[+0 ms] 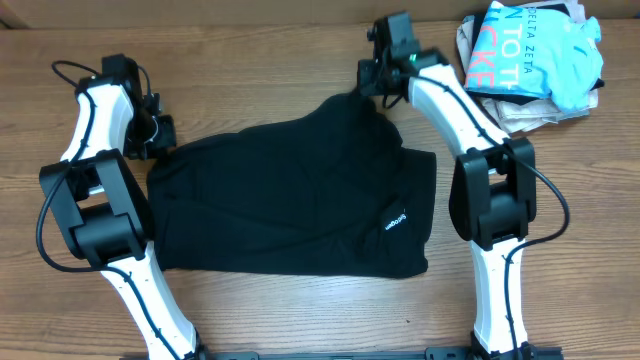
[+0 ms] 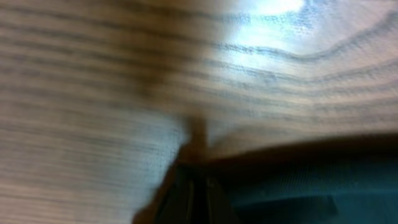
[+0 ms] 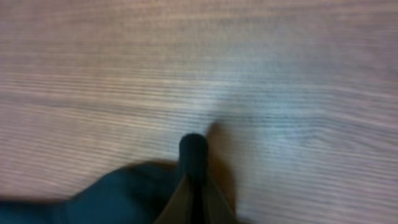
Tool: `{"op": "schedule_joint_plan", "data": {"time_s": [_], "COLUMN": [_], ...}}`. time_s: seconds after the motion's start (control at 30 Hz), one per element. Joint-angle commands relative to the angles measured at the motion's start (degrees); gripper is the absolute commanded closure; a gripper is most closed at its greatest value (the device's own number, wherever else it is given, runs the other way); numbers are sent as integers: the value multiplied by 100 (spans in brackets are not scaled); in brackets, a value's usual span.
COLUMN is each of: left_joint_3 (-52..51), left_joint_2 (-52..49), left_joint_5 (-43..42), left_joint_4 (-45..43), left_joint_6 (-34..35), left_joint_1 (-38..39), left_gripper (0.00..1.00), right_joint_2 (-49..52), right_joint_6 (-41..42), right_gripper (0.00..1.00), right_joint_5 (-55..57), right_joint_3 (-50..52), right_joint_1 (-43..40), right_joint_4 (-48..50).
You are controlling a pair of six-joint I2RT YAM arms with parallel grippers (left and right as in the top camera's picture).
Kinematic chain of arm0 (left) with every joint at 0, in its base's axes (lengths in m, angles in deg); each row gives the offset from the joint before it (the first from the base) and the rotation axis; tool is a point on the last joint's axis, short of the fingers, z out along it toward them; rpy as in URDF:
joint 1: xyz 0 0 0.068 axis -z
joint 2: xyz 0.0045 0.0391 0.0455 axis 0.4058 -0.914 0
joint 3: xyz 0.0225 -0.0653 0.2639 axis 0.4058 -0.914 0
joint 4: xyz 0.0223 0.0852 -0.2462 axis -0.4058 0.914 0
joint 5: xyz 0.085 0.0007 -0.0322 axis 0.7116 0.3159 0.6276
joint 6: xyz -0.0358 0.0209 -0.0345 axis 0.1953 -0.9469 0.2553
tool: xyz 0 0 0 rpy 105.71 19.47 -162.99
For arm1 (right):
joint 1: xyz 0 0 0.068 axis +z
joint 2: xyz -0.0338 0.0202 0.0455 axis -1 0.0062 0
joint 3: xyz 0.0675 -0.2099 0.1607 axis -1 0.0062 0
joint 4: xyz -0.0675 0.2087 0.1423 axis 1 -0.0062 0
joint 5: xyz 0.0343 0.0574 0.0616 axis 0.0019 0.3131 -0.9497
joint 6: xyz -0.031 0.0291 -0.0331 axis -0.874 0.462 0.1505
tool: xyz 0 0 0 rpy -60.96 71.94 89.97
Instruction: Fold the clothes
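A black garment [image 1: 290, 190] lies spread across the middle of the wooden table, with a small white logo near its right side. My left gripper [image 1: 160, 135] is at the garment's upper left corner. In the left wrist view its fingers [image 2: 198, 186] are pressed together at the edge of the dark cloth [image 2: 311, 180]. My right gripper [image 1: 372, 88] is at the garment's upper right corner, which is drawn up into a peak. In the right wrist view its fingers [image 3: 194, 180] are shut, a pinch of black cloth [image 3: 118, 196] poking out between them.
A pile of other clothes [image 1: 530, 60], topped by a light blue shirt with lettering, sits at the table's far right corner, close behind the right arm. Bare wooden table [image 1: 300, 310] runs along the front edge.
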Motion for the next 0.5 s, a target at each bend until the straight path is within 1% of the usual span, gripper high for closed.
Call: {"op": "schedule_joint_plan", "data": {"time_s": [0.0, 0.07, 0.17, 0.33, 0.47], "left_joint_3": [540, 739, 1032, 1381, 1412], "left_joint_2": [-35, -35, -35, -35, -33], "left_joint_5": [-55, -55, -57, -57, -55], "left_joint_4": [404, 715, 1178, 1790, 2035], "left_joint_6": [76, 74, 74, 118, 111], "left_joint_1": [-15, -15, -15, -15, -15], "left_gripper": [96, 96, 96, 96, 96], "right_joint_2": [-330, -402, -570, -1008, -1353], "right_joint_6": [-258, -433, -437, -365, -129], "right_gripper": [96, 96, 96, 96, 96], "right_joint_5": [35, 39, 37, -26, -28], "right_joint_3": [-627, -905, -1073, -1073, -1073], "right_joint_1": [-42, -42, -46, -46, -35], "right_joint_4": [-678, -1394, -2223, -3112, -3580]}}
